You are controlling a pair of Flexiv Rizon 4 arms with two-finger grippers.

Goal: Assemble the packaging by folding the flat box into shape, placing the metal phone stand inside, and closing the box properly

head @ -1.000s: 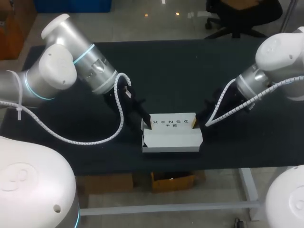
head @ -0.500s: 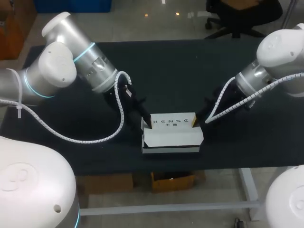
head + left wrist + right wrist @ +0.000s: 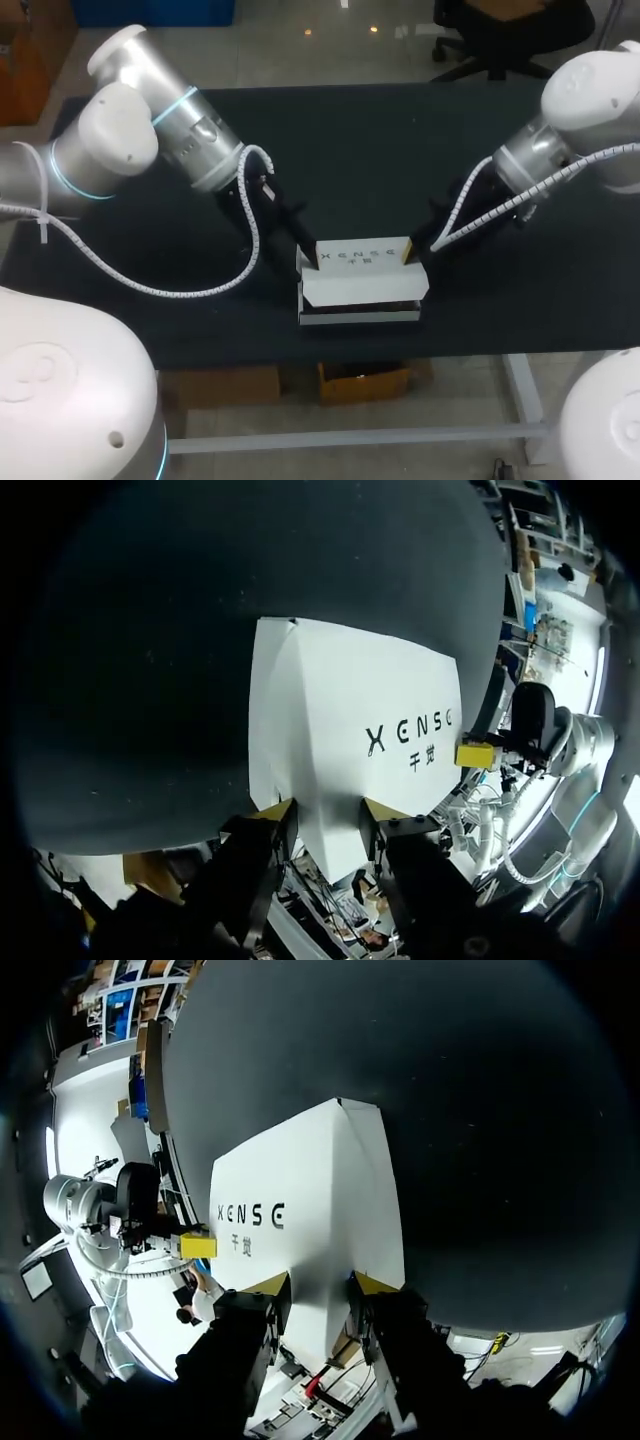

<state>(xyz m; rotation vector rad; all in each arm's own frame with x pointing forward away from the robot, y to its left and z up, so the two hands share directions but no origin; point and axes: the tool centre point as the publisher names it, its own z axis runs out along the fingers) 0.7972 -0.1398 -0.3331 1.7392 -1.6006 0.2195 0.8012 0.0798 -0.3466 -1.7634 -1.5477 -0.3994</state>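
Pinching box point(image 3: 360, 288) at both ends

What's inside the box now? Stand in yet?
Cannot tell: the white box shows only outer panels, jaws gripping both ends, and its inside is covered. No stand visible on the table.

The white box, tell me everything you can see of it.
The white box looks like thin matte cardboard, oblong, with dark lettering on one panel. It sits on the black table near the front edge, between the two arms. In the head view a plain white panel lies in front of the printed one. The left gripper clamps one end of the printed panel and the right gripper the other. Its inside is hidden.
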